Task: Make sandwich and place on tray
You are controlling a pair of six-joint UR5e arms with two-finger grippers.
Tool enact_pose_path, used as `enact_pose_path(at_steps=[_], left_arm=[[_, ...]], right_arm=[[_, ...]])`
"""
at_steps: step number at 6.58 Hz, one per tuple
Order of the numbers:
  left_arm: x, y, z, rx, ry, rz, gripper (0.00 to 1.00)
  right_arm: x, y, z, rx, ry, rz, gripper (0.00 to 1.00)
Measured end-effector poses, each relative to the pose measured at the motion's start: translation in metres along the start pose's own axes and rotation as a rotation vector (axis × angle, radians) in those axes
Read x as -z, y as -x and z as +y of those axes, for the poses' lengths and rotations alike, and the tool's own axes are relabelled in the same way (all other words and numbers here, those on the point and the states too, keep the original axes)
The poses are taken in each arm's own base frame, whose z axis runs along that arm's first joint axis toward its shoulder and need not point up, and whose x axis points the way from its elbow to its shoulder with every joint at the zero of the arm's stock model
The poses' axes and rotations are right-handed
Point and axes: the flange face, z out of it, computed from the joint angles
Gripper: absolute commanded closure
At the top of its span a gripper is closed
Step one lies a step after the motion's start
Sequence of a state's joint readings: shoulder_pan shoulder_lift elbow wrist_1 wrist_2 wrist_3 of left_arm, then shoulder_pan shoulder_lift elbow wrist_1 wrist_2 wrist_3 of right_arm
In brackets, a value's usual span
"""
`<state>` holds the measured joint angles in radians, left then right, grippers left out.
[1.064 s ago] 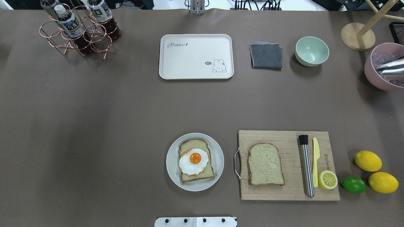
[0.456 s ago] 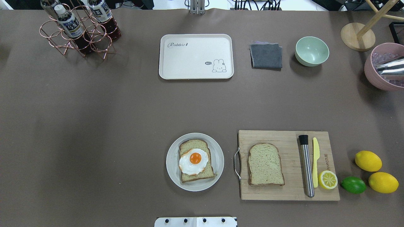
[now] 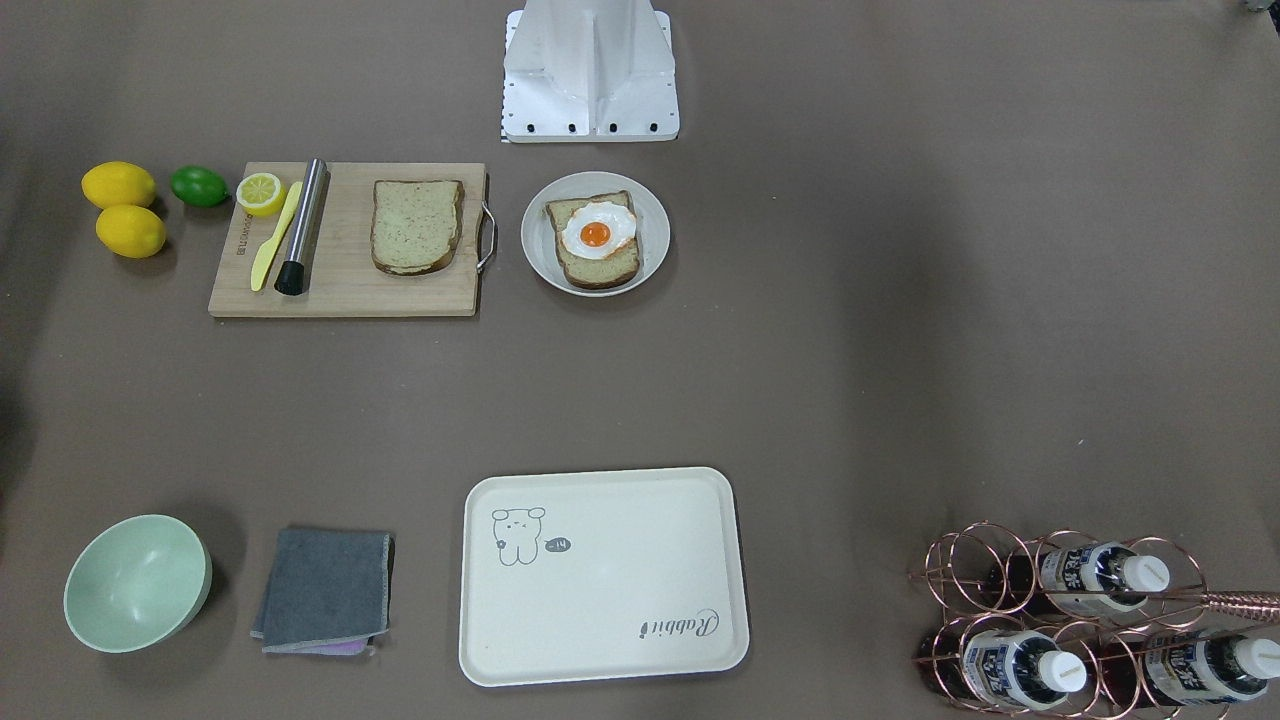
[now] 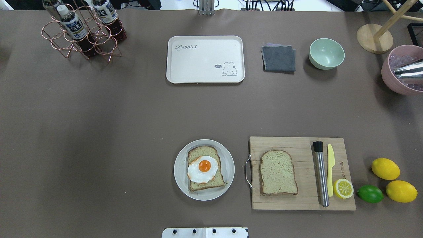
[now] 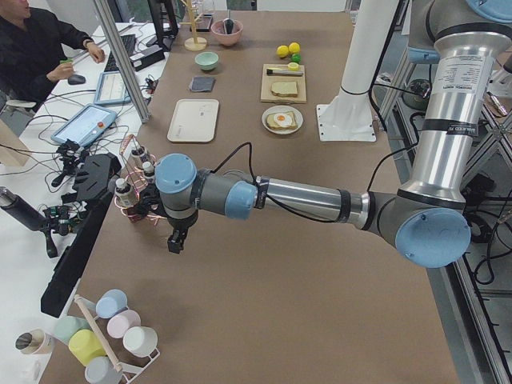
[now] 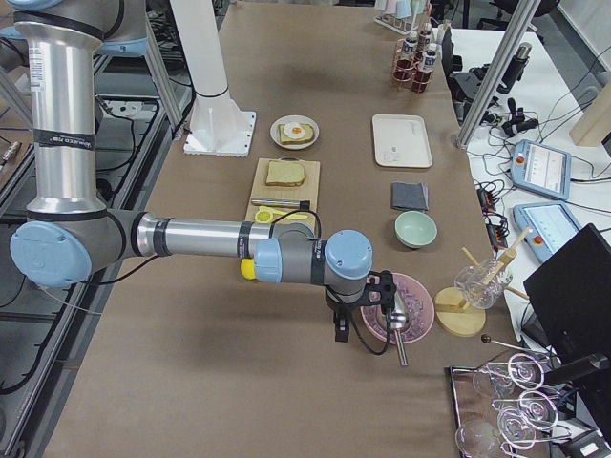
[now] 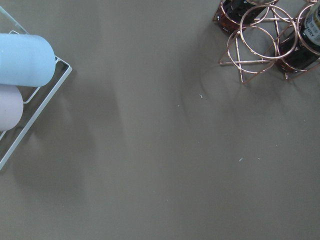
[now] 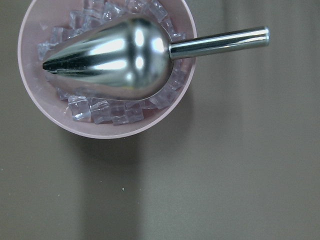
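**Sandwich [image 4: 206, 186] unstacked, tray [image 4: 205, 59] far side, both arms out at table ends**

Sandwich in two parts near robot's base; one slice [image 4: 202, 150] flat on grey plate [image 4: 180, 175] with egg [image 4: 203, 169] on top, yolk up; second slice [image 4: 278, 172] flat on board [image 4: 297, 145] just right of plate, not touching it; steel muddler [image 4: 321, 178], yellow knife [image 4: 330, 170] and half lemon [image 4: 343, 188] share board; lime [image 4: 370, 193] and two lemons [image 4: 385, 168] on table beside board. Tray at far edge, across from plate, well apart; rabbit drawing and "Rabbit" script face up; grey cloth [image 4: 279, 59] and green bowl [image 4: 326, 53] to its right; bottle rack [image 4: 82, 36] in far left corner. Left gripper [image 5: 174, 242] hangs over bare table beside rack, seen only from side camera; cannot tell how far open, but it holds nothing; its wrist camera shows table, rack corner, two cups [image 7: 22, 60]. Right gripper [image 6: 341, 329] hangs beside pink bowl [image 8: 110, 131] at opposite end; opening cannot be told either; its wrist camera looks straight down on bowl with ice [image 8: 82, 107] and steel scoop [image 8: 115, 57]. Both arms well apart from bread and tray.
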<state>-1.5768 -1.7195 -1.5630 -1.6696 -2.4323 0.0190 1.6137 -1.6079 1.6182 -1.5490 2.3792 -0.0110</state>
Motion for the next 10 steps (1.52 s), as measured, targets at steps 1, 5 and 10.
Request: enact_pose_path(at_steps=[1,5,10], left_arm=[[-0.005,0.002,0.002,0.008,0.008,0.001,0.02],[-0.014,-0.057,-0.015,0.096,-0.065,0.035,0.03],[-0.103,-0.372,-0.033,0.051,-0.114,0.243,0.02]], right_arm=[[0.005,0.006,-0.004,0.013,-0.012,0.001,0.0],[0.028,0.04,-0.018,0.12,-0.1,-0.053,0.0],[0.055,0.132,-0.02,0.17,-0.147,-0.222,0.0]])
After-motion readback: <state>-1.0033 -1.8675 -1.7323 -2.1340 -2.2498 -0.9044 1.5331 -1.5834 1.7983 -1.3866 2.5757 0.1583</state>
